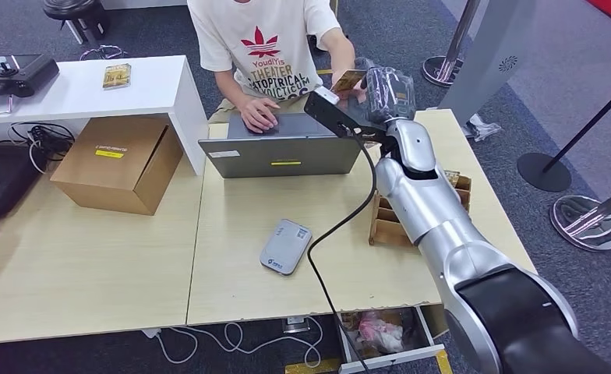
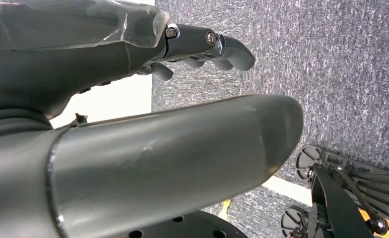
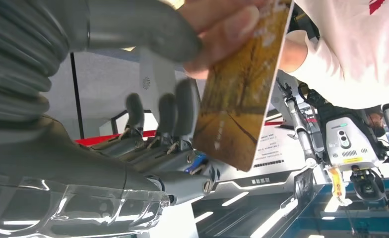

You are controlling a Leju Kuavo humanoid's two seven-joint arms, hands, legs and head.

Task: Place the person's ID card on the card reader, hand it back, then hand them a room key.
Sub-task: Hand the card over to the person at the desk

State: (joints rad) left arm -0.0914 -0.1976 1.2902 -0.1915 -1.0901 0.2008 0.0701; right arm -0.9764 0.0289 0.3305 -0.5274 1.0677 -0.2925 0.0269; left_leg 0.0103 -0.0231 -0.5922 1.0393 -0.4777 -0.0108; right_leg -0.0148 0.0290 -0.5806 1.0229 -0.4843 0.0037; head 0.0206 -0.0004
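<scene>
Right hand open beside room key in person's hand; left hand loose, holding nothing

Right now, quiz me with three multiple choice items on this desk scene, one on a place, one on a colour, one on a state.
1. Where does the card reader lie?
A. on the table in front of the laptop
B. on the cardboard box
C. on the floor

2. What colour is the card mostly?
A. blue
B. golden yellow
C. black

3. Who touches the card?
A. nobody
B. the left robot hand
C. a person's hand, beside the right robot hand

Answers: 1 A, the head view shows it there. 2 B, autumn-toned print. 3 C, fingers pinch its edge.
</scene>
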